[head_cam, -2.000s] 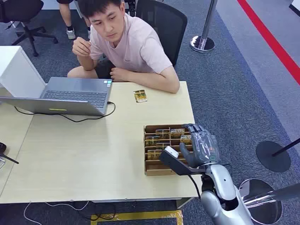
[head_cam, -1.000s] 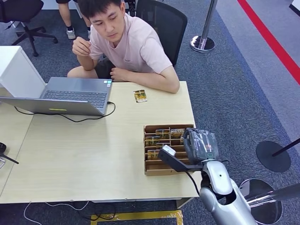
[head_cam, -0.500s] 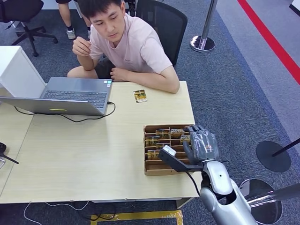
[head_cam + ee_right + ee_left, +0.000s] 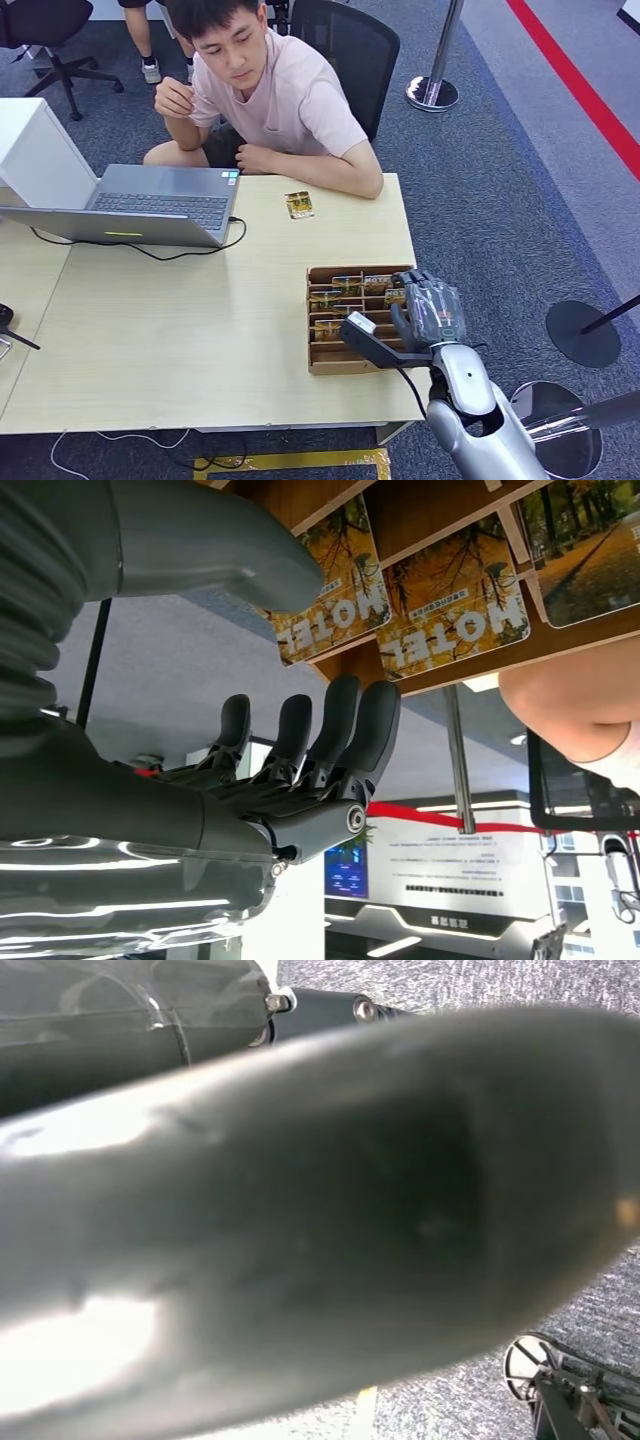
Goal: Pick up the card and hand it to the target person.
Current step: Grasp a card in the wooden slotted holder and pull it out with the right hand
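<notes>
The right hand [image 4: 430, 312] hovers at the right end of a brown cardboard divided tray [image 4: 321, 360], dark fingers [image 4: 355, 725] curled loosely, grasping nothing. Just beyond the fingertips, autumn-leaf printed hotel cards [image 4: 453, 610] stand in the tray's slots; the wrist view shows their lettering. Farther off, another such card [image 4: 300, 204] lies flat on the pale wooden worktop [image 4: 189, 320] by a seated person's forearm [image 4: 332, 178].

Autumn-print hotel cards [image 4: 334, 297] upright in box slots (one flat [image 4: 300, 204] near person [image 4: 287, 95]).
</notes>
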